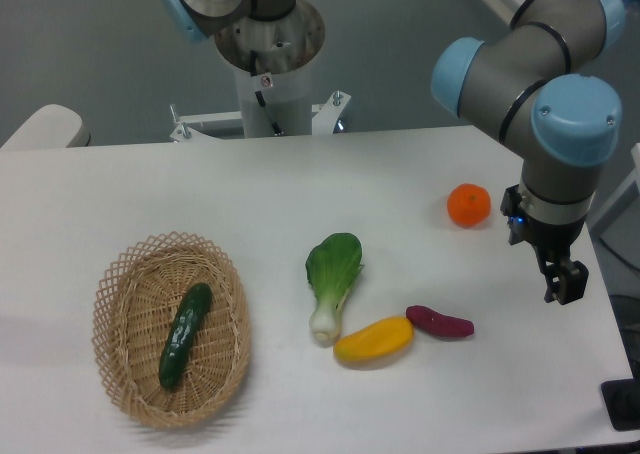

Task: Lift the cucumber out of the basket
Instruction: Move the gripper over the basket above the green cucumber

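Down at the lower left of the frame sits the basket [228, 304], close to the front edge of the white table [300, 184]. Inside it lies the cucumber [185, 335], slanted, with its top end pointing up and to the right. Nothing covers the cucumber, and there is bare basket floor on both sides of it.

Far over on the right side hangs the gripper [564, 282], near the right edge of the table. Its fingers point down, look close together and hold nothing.

Between the gripper and the basket lie a bok choy [331, 278], a yellow fruit [373, 340] and a purple sweet potato [440, 322]. An orange [469, 205] sits just left of the arm. Bare table shows across the whole middle and upper left.
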